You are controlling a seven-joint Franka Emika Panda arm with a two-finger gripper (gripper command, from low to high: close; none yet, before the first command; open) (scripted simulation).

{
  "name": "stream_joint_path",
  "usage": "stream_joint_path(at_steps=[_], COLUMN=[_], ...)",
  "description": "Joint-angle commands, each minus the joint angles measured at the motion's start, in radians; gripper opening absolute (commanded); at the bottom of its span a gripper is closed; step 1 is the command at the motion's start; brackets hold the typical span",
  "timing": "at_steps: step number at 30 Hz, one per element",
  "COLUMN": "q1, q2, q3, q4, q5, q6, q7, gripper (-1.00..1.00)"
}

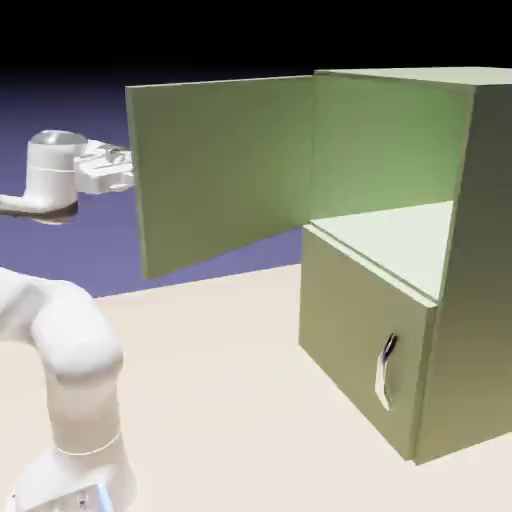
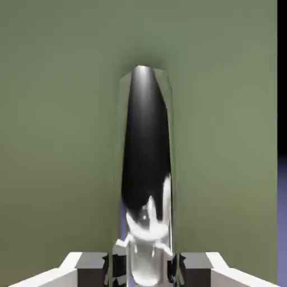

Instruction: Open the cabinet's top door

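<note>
The cabinet (image 1: pixel 455 300) is a boxy olive-green unit at about three o'clock in the exterior view, its pale green upper compartment exposed. The top door (image 1: pixel 220 170) stands swung wide open, reaching toward ten o'clock. In the hand view its curved silver-and-black handle (image 2: pixel 146 168) runs from six toward twelve o'clock against the olive panel.

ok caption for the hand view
Gripper shut on the top door's handle, olive door panel filling the view.

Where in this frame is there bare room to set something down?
The pale shelf behind the swung-out top door is bare, and so is the table between the arm and the cabinet. It is crowded only at the door's handle, where the gripper is clamped.
</note>
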Motion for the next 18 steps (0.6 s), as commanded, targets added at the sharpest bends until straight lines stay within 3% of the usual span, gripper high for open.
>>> stream_joint_path(at_steps=[1,18], q1=[-0.036,-0.629], q2=[0.010,-0.034], q3=[0.030,0.426], q4=[0.033,0.552], q5=[0.012,0.157], q6=[-0.025,-0.336], q7=[0.002,-0.074], gripper=[-1.00,-1.00])
